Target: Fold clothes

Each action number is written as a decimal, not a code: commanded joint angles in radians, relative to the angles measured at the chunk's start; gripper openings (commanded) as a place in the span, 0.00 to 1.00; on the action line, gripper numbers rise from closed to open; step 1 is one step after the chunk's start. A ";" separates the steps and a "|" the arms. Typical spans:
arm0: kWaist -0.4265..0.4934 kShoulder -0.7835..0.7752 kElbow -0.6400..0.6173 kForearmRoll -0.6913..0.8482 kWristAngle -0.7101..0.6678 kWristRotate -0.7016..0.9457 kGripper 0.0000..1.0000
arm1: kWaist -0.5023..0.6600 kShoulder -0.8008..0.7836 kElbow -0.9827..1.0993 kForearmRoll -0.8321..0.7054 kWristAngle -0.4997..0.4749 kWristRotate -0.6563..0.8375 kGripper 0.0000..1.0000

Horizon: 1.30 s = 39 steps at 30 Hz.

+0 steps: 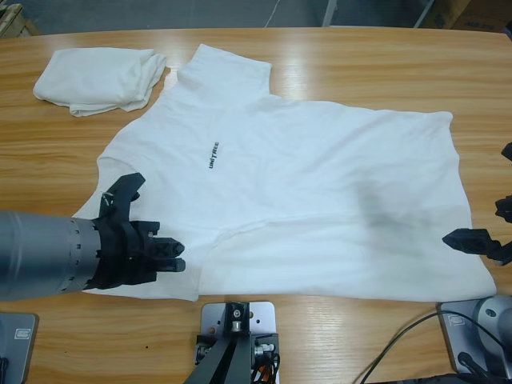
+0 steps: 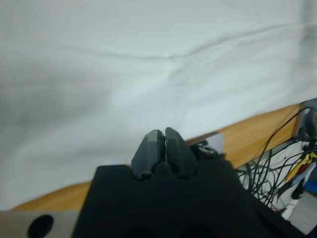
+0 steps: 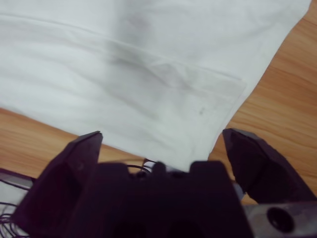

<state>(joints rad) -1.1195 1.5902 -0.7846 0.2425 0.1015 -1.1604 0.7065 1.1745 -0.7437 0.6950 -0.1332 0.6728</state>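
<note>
Left gripper hovered with jaws pressed together over the large T-shirt's sleeve; closed, it risked skidding off the cloth. Flat on the table, the hem corner faced the spread-jawed right gripper, which risked bunching it.

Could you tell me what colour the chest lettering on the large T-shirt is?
Black chest lettering, clearest in the high view.

Large T-shirt spread flat; small T-shirt folded.
</note>
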 commanded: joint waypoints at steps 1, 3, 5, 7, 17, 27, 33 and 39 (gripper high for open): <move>0.021 0.108 0.077 -0.215 -0.075 -0.037 0.00 | 0.010 0.005 0.030 -0.007 0.015 0.008 0.98; 0.021 0.140 0.079 -0.232 -0.082 -0.042 0.00 | 0.010 0.006 0.031 -0.008 0.017 0.009 0.98; 0.021 0.158 0.082 -0.232 -0.083 -0.042 0.00 | 0.010 0.003 0.032 -0.008 0.015 0.009 0.98; 0.021 0.171 0.085 -0.232 -0.082 -0.042 0.00 | 0.010 0.003 0.034 -0.010 0.015 0.009 0.98; 0.014 0.211 0.104 -0.264 -0.113 -0.086 0.00 | 0.010 0.007 0.035 -0.012 0.015 0.010 0.98; 0.009 0.322 0.096 -0.355 -0.164 -0.136 0.00 | 0.010 0.007 0.035 -0.012 0.015 0.010 0.98; 0.009 0.362 0.105 -0.424 -0.167 -0.165 0.00 | 0.010 0.005 0.035 -0.011 0.016 0.010 0.98; 0.049 0.059 0.090 -0.346 -0.117 -0.075 0.00 | 0.010 -0.014 0.035 -0.009 0.016 0.010 0.98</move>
<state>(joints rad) -1.1088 1.8676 -0.7066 -0.1700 -0.0484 -1.3128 0.7068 1.1744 -0.7390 0.6903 -0.1329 0.6729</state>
